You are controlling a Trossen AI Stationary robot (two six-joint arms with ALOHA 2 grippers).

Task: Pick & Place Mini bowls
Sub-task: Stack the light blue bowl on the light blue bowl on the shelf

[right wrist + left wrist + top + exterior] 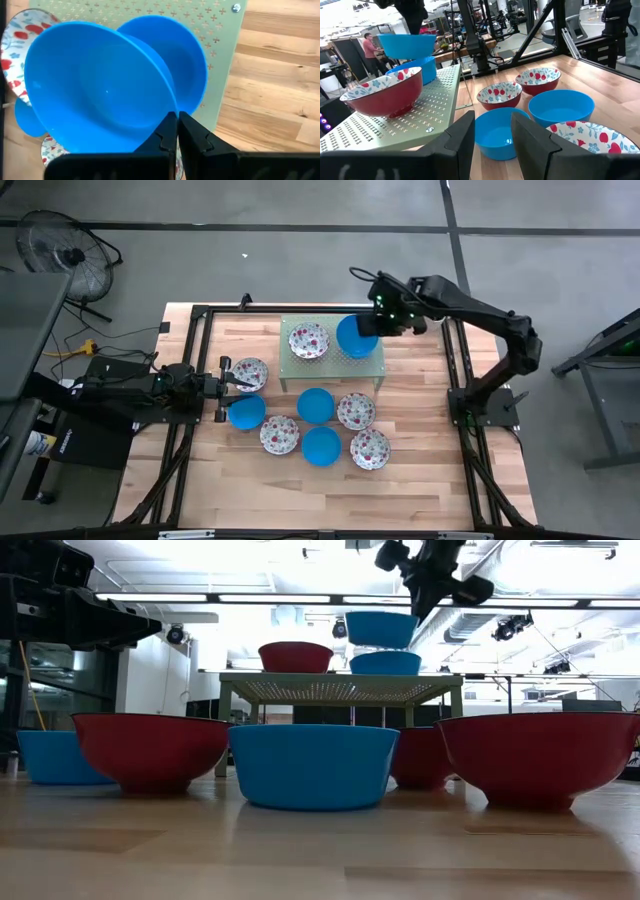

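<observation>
My right gripper (pixel 380 326) hangs over the pale green perforated stand (pixel 330 370), shut on a plain blue mini bowl (pixel 380 628). Just below it a second blue bowl (pixel 385 663) stands on the stand top, beside a floral bowl (pixel 308 340). More blue and floral mini bowls sit upright on the wooden table in front of the stand, among them a blue one (pixel 316 405) and a floral one (pixel 356 411). My left gripper (pixel 236 380) waits at the table's left, level and open, with nothing between its fingers, next to a floral bowl (pixel 248 373). My right gripper pinches the blue bowl's rim (pixel 170 111) between its two fingers, on the side toward the table's right edge. The fingers come slanting down from above. The bowl is lifted clear, mouth up, hanging a little above the blue bowl on the stand.
Black frame rails (pixel 195 360) run along the table's left and right sides. Bare wood lies at the table's near edge (pixel 320 500) and to the right of the stand (pixel 415 380). A person (pixel 369 46) stands in the room beyond the table.
</observation>
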